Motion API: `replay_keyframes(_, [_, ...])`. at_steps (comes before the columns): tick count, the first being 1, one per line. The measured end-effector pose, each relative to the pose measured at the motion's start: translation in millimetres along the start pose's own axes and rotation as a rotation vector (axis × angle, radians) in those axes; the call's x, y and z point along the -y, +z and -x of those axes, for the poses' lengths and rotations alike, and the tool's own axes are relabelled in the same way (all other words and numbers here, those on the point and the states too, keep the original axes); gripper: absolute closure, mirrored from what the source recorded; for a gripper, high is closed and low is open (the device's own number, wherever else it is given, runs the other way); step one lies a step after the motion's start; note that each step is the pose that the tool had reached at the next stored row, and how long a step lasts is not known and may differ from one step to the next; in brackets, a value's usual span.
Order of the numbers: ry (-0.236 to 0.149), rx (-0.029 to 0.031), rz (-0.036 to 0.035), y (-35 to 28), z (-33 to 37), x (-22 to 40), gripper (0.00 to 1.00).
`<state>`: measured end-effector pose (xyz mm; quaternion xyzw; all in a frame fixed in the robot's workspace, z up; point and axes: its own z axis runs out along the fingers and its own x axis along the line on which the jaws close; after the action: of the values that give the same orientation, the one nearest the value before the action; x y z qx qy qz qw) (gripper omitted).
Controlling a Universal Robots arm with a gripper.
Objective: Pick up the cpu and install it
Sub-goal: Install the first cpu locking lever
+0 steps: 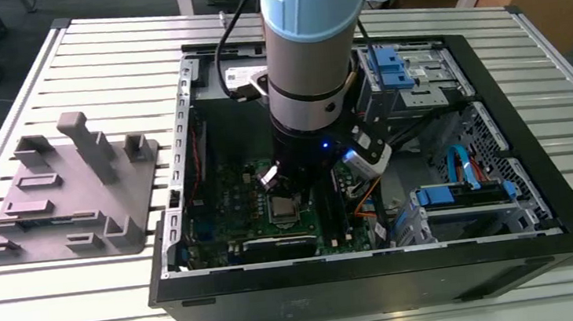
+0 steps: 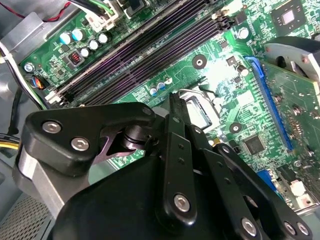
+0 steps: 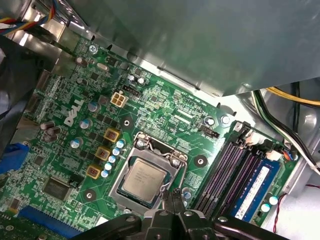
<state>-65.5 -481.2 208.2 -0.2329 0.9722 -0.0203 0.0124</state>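
Now the cpu (image 3: 143, 181) sits flat inside the metal socket frame (image 3: 176, 161) on the green board (image 3: 75, 120). The gripper (image 3: 174, 196) hangs just beside the frame, fingers pressed together, holding nothing.

I count one arm (image 1: 308, 56), mine, and one gripper (image 3: 170, 194) on it with two fingers (image 3: 164, 196), pressed together. One open computer case (image 1: 543, 207) lies in the middle of the exterior view, and one grey tray (image 1: 71, 220) sits at the exterior view's left. Both rest on one slatted table (image 1: 59, 308). Inside the case there are two blue drive brackets (image 1: 388, 68). In the first wrist view I count one motherboard (image 3: 165, 110), one cpu (image 3: 144, 181), one socket frame (image 3: 150, 147), three yellow square parts (image 3: 112, 135), one white four-pin plug (image 3: 118, 98), four memory slots (image 3: 225, 172) and one blue memory stick (image 3: 255, 192).
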Motion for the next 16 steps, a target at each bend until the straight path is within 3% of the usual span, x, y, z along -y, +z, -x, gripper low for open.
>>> replay_keyframes(16, [0.002,0.0000,0.0000,5.3,-0.1,-0.2,0.89])
